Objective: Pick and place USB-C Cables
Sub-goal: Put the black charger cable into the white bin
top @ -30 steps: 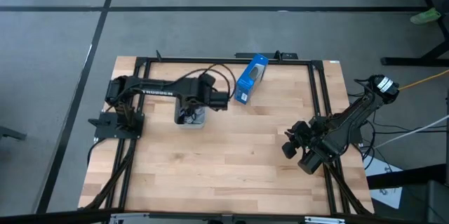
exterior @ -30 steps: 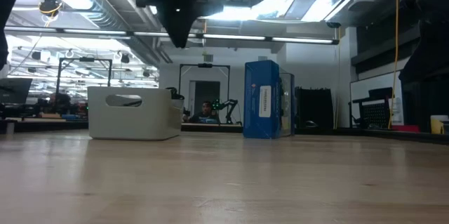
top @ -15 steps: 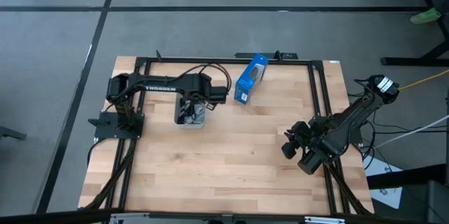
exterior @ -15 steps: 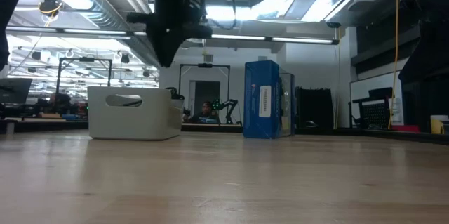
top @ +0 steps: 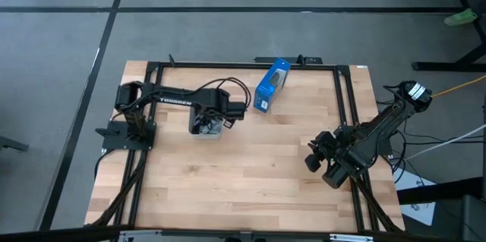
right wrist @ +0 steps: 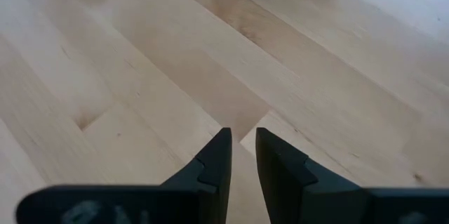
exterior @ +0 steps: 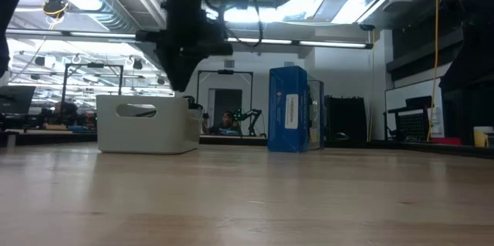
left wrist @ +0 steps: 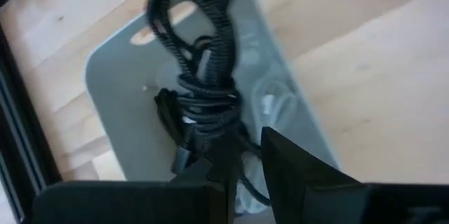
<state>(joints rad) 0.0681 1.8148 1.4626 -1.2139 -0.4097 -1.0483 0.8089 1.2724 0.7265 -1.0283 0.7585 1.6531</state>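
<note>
My left gripper (top: 218, 117) (left wrist: 245, 137) hovers over the grey bin (top: 203, 127) (exterior: 147, 125) near the table's far left and is slightly open above a black braided USB-C cable bundle (left wrist: 198, 69). Inside the bin (left wrist: 119, 90) lie more cable bundles: a white one (left wrist: 271, 104) and black ones (left wrist: 168, 115). The bin's floor bears them. In the low view the bin's wall hides its contents. My right gripper (top: 314, 157) (right wrist: 242, 140) waits near the table's right edge, shut, above bare wood. My left gripper holds nothing between its two fingers, coming from above and pointing down. The black bundle lies below the fingertips in the bin. Whether it rests on the cables below, I cannot tell.
A blue box (top: 271, 84) (exterior: 289, 119) stands upright near the far edge, to the right of the bin. A black frame (top: 228, 65) runs along the table's far and side edges. Bare wood (top: 250, 166) spans the middle and near part of the table.
My left gripper has come down somewhat.
</note>
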